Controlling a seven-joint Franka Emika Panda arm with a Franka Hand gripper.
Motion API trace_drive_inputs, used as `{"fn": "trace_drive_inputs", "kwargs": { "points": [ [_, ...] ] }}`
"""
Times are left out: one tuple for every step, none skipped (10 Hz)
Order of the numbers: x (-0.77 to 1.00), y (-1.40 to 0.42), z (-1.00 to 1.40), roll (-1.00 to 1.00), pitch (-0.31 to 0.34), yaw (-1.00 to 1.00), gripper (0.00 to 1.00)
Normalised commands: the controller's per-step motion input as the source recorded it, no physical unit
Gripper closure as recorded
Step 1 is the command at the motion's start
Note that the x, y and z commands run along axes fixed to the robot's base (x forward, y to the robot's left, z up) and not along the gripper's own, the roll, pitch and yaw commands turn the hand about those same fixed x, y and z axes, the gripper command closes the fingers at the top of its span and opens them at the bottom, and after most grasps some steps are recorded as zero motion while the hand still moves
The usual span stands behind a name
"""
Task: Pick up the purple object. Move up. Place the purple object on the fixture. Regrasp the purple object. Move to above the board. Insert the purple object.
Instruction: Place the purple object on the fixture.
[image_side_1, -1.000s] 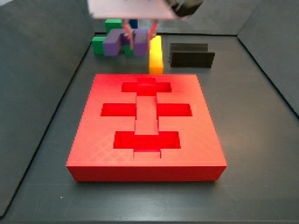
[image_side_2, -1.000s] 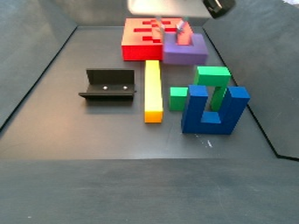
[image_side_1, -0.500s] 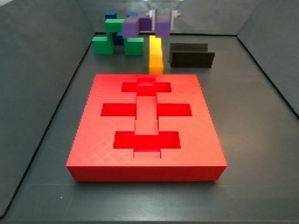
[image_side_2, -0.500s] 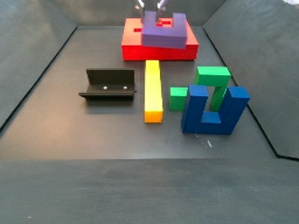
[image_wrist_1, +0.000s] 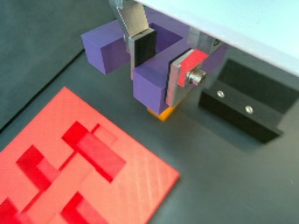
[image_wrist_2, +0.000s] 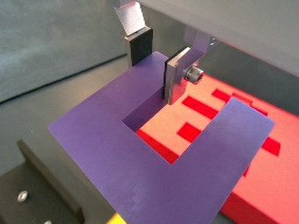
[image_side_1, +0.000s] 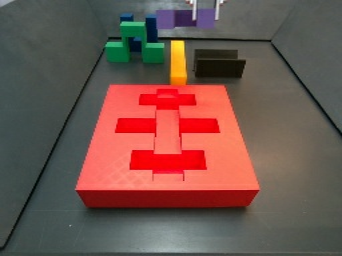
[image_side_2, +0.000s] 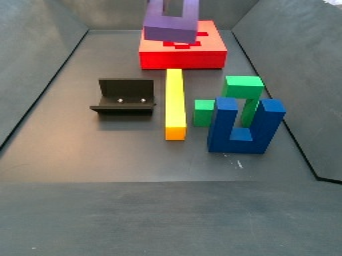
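Note:
The purple object (image_side_1: 185, 16) (image_side_2: 171, 22) is a U-shaped block hanging high in the air, clear of the floor in both side views. My gripper (image_wrist_1: 160, 61) (image_wrist_2: 158, 63) is shut on one of its prongs, with one pad inside the U's slot and the other on the prong's outer face. The purple object (image_wrist_1: 152, 87) (image_wrist_2: 117, 153) fills much of both wrist views. The black fixture (image_side_1: 219, 64) (image_side_2: 123, 97) (image_wrist_1: 251, 101) stands empty on the floor. The red board (image_side_1: 167, 140) (image_side_2: 187, 55) (image_wrist_1: 82, 166) (image_wrist_2: 239, 114) lies flat with its recesses bare.
A yellow bar (image_side_1: 178, 60) (image_side_2: 174, 103) lies between the fixture and a green stepped block (image_side_1: 134, 45) (image_side_2: 234, 95). A blue U-shaped block (image_side_2: 247, 125) stands beside the green one. Dark walls enclose the floor on all sides.
The gripper has risen with the purple object, from lower down by the other blocks to high in the air, drifting sideways away from the green and blue blocks.

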Motion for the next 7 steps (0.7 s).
{"fn": "trace_drive_inputs", "kwargs": {
  "points": [
    [1.0, 0.1, 0.03, -0.64, 0.0, -0.13, 1.0],
    [1.0, 0.1, 0.02, -0.66, -0.011, -0.11, 1.0],
    [0.98, 0.13, 0.0, -0.67, -0.009, -0.08, 1.0],
    [0.96, 0.15, 0.0, -0.68, 0.0, -0.05, 1.0],
    [0.94, 0.15, 0.0, -0.73, 0.0, -0.08, 1.0],
    [0.91, 0.2, 0.0, -0.67, 0.009, -0.09, 1.0],
    [0.88, 0.23, 0.0, -0.66, 0.06, -0.07, 1.0]
  ]
}}
